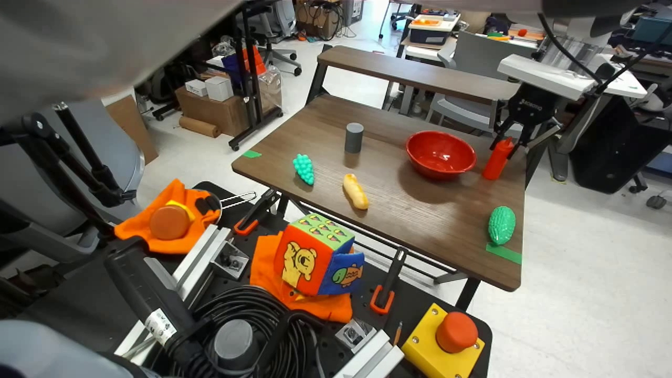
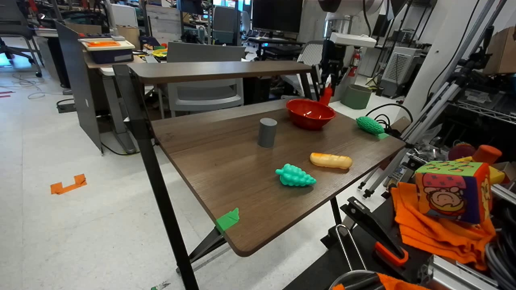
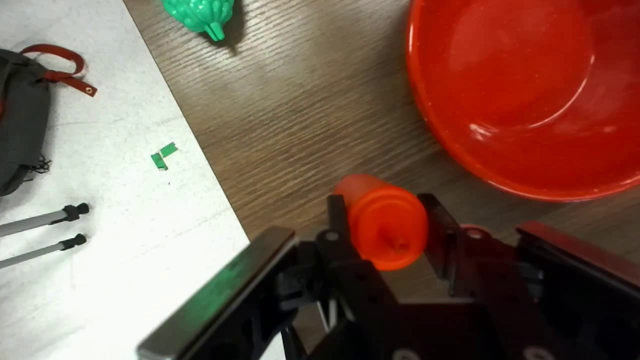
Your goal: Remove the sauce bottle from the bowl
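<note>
Sauce bottle (image 1: pixel 497 161): slim, smooth, plain red; more orange in the wrist view, its round top facing the lens. Sits outside the bowl (image 3: pixel 520 125), just beside it, wood showing between the two. Whether its base touches the table (image 1: pixel 420 220), can't tell. Gripper (image 3: pixel 384 207) straddles the bottle's top, one finger each side, parted about to the bottle's width; whether they press on it, can't tell. Arm (image 2: pixel 356 8) enters from above, wrist low, fingers pointing down. Well apart: grey cylinder (image 1: pixel 354 139), yellow oblong toy (image 1: pixel 356 192).
</note>
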Controlling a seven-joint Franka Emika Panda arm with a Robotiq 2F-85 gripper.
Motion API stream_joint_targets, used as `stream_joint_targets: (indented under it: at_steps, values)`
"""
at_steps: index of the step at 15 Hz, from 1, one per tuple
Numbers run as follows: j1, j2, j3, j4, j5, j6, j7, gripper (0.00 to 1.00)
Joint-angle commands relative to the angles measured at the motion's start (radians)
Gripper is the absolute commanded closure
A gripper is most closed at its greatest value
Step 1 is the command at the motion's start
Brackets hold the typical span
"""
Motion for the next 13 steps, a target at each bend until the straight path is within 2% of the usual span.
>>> stream_joint_targets:
  at_steps: [1, 5, 6, 7, 8, 9, 13]
  values:
    - [-0.027, 0.054, 0.025, 0.117, 0.01, -0.099, -0.046, 0.34]
    - [-0.001, -0.012, -0.001, 0.088, -0.013, -0.106, -0.06, 0.06]
    - [0.01, -0.061, -0.007, 0.047, -0.02, -0.095, -0.051, 0.01]
    - [0.013, -0.101, -0.007, 0.016, -0.015, -0.101, -0.031, 0.0]
    - [0.0, -0.014, -0.001, 0.082, -0.008, -0.079, -0.041, 0.0]
    - [0.002, -0.033, -0.001, 0.077, -0.008, -0.079, -0.041, 0.03]
    - [0.001, -0.018, -0.001, 0.073, -0.008, -0.078, -0.041, 0.0]
